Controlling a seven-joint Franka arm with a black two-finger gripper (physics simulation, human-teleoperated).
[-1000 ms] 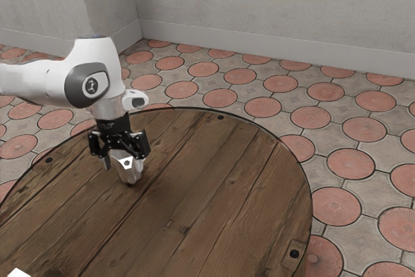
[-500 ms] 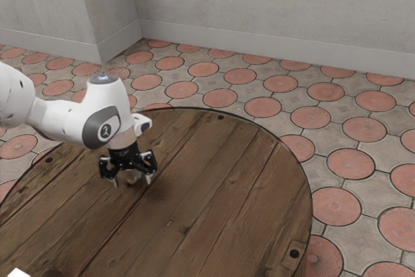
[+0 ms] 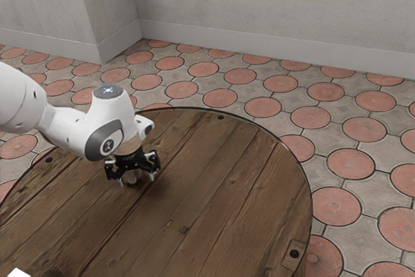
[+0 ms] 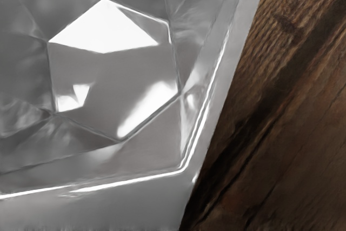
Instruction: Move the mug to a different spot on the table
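Note:
A silvery faceted mug (image 3: 133, 178) stands on the round dark wooden table (image 3: 220, 186), toward the exterior view's left. My black gripper (image 3: 132, 173) has come down over it, pointing straight down, with one finger on each side of the mug. The fingers stand wide apart and the gripper is open. My hand hides most of the mug from the side. In the wrist view I look straight into the mug's shiny angular inside (image 4: 108, 90) from very close, with the wood planks (image 4: 286, 112) beside its rim.
The table's rim (image 3: 305, 225) curves round on the exterior view's right, with tiled floor (image 3: 337, 95) beyond it. A small white object (image 3: 16, 272) lies at the table's near left edge. Bare wood stretches right of the gripper.
My hand has dropped from above the mug down around it, close to the tabletop. The arm's elbow has sunk lower. The mug has stayed in place.

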